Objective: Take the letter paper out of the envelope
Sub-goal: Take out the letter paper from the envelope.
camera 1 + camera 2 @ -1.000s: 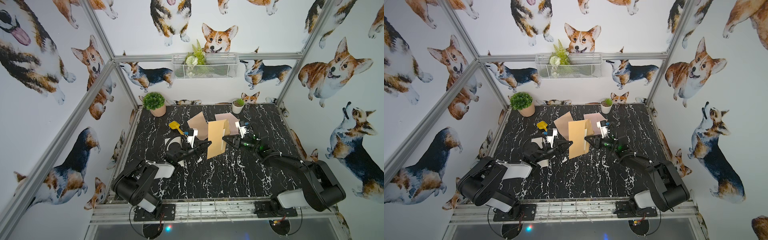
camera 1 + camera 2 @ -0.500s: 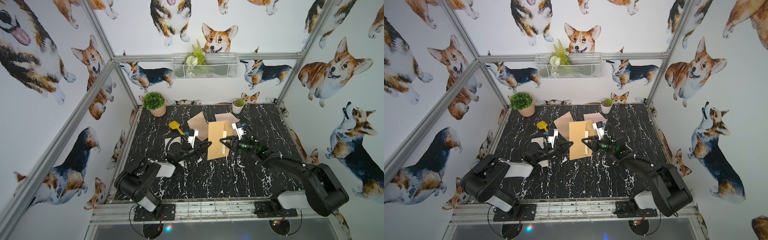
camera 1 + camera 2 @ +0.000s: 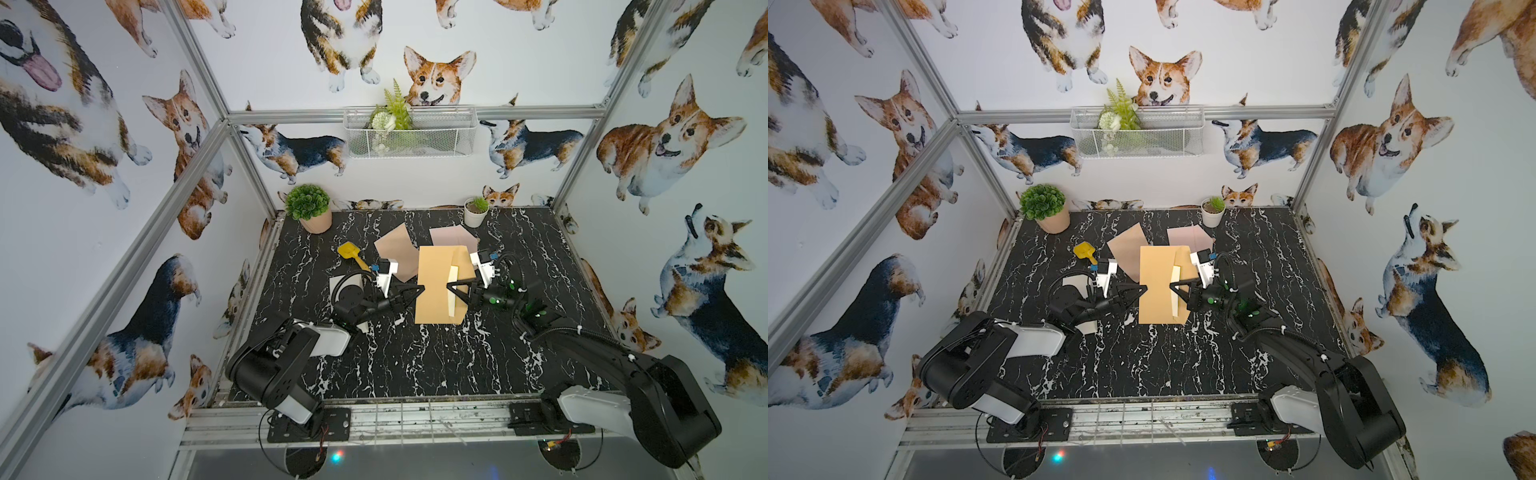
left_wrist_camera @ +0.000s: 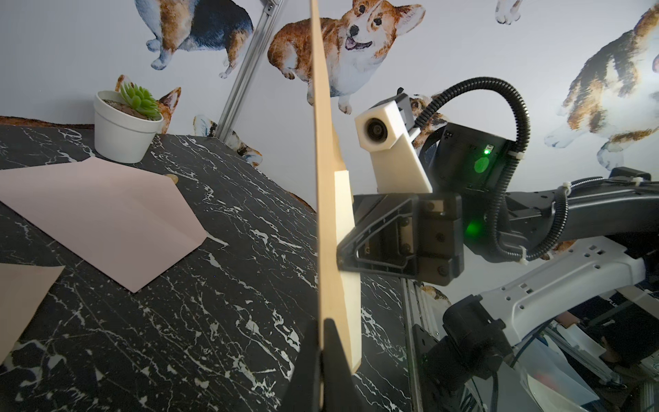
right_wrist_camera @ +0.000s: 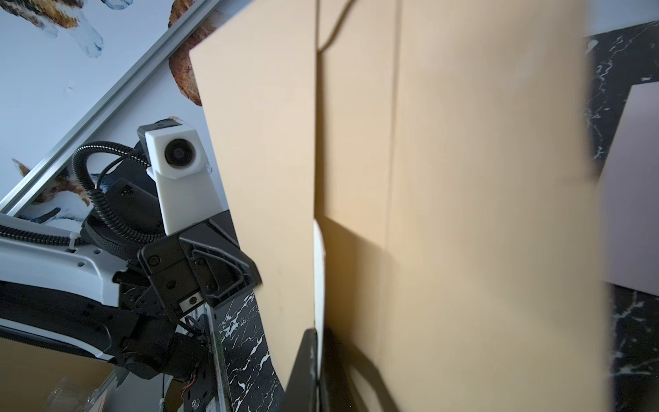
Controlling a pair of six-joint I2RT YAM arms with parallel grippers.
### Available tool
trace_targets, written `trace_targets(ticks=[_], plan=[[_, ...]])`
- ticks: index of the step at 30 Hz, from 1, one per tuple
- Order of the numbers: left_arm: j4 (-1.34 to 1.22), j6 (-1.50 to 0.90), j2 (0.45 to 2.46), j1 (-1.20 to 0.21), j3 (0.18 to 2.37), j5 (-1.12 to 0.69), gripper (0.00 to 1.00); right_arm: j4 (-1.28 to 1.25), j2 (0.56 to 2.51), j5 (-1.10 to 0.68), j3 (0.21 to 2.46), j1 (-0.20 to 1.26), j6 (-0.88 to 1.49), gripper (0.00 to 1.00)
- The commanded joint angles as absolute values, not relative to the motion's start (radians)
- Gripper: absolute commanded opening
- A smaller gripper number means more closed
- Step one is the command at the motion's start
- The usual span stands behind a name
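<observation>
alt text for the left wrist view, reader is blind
A tan envelope, seen edge-on, is pinched by the left claw while the right claw grips the cream letter paper poking from it. A pink envelope and potted succulent sit on the black table.

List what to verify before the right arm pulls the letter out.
1. left gripper shut on the envelope edge: ok.
2. right gripper shut on the letter paper: ok, fingers closed on the cream strip.
3. Right fingers pinch the letter alone, no envelope layer: cannot tell.
4. Envelope held upright, off the table: ok, as far as the views show.
5. Letter out of the envelope: not ok, only a strip shows.
6. Pull path on the right arm's side: looks ok; the pink envelope lies flat on the table, apart.
</observation>
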State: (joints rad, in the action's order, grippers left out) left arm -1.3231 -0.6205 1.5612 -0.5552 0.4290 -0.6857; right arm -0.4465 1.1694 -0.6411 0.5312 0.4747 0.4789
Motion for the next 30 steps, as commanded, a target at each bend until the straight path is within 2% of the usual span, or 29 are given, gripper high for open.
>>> trace_targets(ticks=[1, 25, 30], plan=[[-1.358, -0.603, 1.547, -0.551, 0.425, -0.656, 0.0, -0.39, 1.146, -0.594, 0.516, 0.459, 0.463, 0.0], [-1.22, -0.509, 1.435, -0.551, 0.401, -0.594, 0.0, -0.214, 0.953, -0.565, 0.49, 0.392, 0.394, 0.0], [-1.147, -0.471, 1.383, -0.551, 0.38, -0.514, 0.0, -0.147, 0.926, -0.547, 0.503, 0.382, 0.366, 0.0]])
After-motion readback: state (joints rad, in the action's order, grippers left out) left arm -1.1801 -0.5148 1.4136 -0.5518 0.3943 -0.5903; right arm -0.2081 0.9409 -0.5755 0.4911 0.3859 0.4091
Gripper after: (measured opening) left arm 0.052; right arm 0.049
